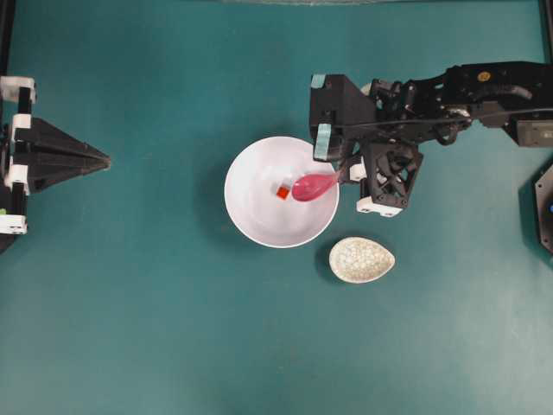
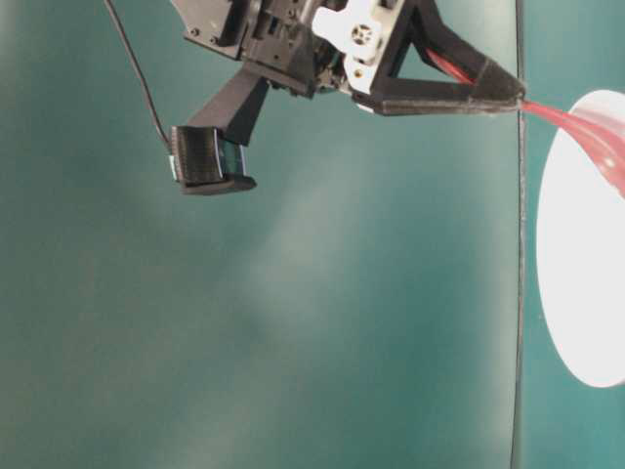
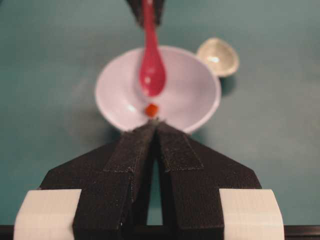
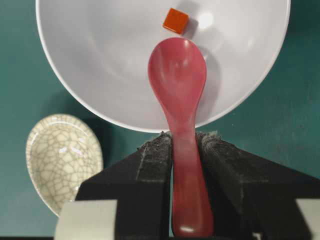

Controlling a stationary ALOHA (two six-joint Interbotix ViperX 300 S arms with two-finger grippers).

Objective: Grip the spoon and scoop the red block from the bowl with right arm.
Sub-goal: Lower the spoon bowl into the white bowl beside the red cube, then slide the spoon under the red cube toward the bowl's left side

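Item: pink soup spoon [image 4: 177,100], clamped by its handle between the black jaws of the right gripper [image 4: 184,145], scoop forward and hollow side up, so that it can be slid under a load. Item: white bowl [image 1: 259,220], mid-table; the scoop hangs over its right half. Item: red block [image 4: 175,21], loose on the bowl floor just beyond the spoon tip, apparently not yet touched; the scoop is lined up on it, which suggests the scooping stroke is about to start. Item: crackle-glazed oval dish [image 1: 361,259], just beside the bowl on its right near side, unoccupied. Item: left gripper [image 3: 157,125], parked at the far left, jaws together on nothing, pointing toward the bowl.
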